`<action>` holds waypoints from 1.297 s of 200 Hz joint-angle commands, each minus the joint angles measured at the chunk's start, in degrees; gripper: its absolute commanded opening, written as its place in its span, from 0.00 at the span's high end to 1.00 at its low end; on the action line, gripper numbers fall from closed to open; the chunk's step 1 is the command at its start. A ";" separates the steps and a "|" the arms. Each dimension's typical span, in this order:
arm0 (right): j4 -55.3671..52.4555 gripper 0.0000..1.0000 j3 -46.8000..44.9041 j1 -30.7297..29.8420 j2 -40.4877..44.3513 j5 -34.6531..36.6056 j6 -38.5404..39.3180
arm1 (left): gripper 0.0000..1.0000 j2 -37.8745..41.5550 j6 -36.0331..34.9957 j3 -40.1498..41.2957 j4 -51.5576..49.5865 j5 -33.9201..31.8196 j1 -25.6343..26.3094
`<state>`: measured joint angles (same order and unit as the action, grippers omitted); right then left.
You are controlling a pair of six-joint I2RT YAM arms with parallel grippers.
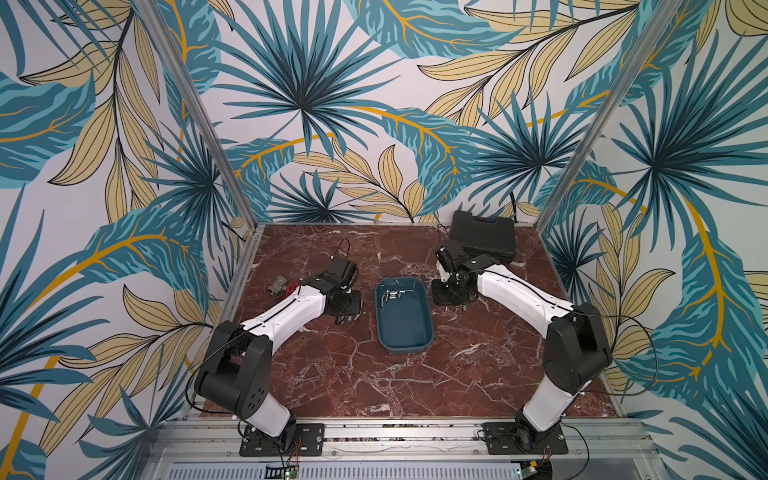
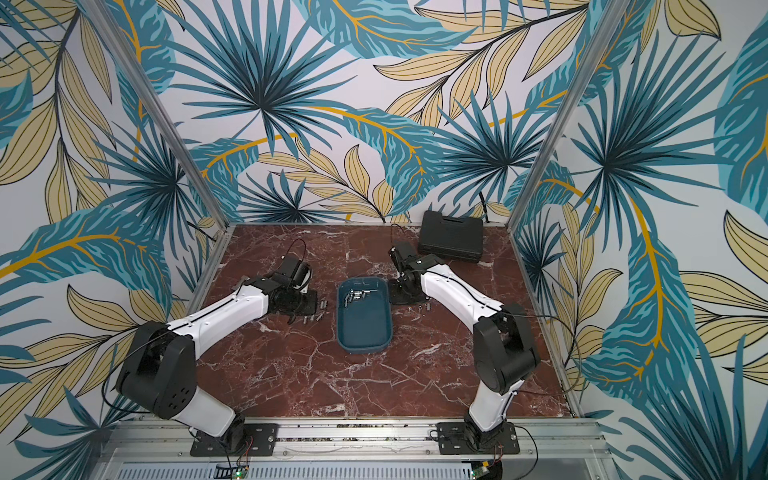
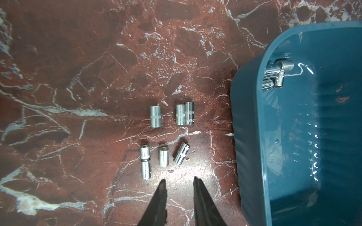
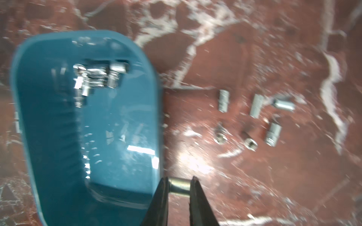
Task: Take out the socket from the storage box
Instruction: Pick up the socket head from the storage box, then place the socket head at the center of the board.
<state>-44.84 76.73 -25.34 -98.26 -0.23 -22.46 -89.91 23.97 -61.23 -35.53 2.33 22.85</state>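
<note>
Right jaws: closed on a short, yellowish-tinted metal socket [image 4: 179,187]. The right gripper [image 4: 179,179] pinches it end to end, so the barrel lies crosswise and cannot roll out.
Left jaws: slightly parted and empty. The left gripper [image 3: 179,181] hangs over the red-brown marble tabletop [image 1: 374,386], probably standing clear of the other arm.
Held socket's place: just outside the rim of the shallow teal-blue plastic storage box [image 1: 405,328], on its 3 o'clock side. The blur hides whether it touches the tabletop.
Box contents: a small heap of shiny steel sockets [image 1: 392,296] sits at the box's 12 o'clock end.
Left rows: seven steel sockets [image 3: 180,114] lie on their sides at the box's 9 o'clock.
Right rows: six more sockets [image 4: 223,100] lie at its 3 o'clock, spaced apart, likely so that each can be set down without knocking its neighbours.
Stage: this socket looks ready to join the right rows.
Risk: a round barrel may roll once it is released.
</note>
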 commanded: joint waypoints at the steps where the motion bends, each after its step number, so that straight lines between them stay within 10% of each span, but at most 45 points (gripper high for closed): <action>1: 0.27 0.84 -4.90 1.13 2.33 0.76 -1.08 | 0.72 0.31 -0.15 -0.18 0.29 0.26 0.19; 259: 9.33 0.74 -14.43 6.34 -4.31 1.60 -3.38 | 0.72 -0.09 -0.21 -1.17 -1.17 0.22 0.53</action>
<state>-35.59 63.24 -19.25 -101.75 0.64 -25.71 -89.91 23.97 -61.23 -35.86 2.59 23.18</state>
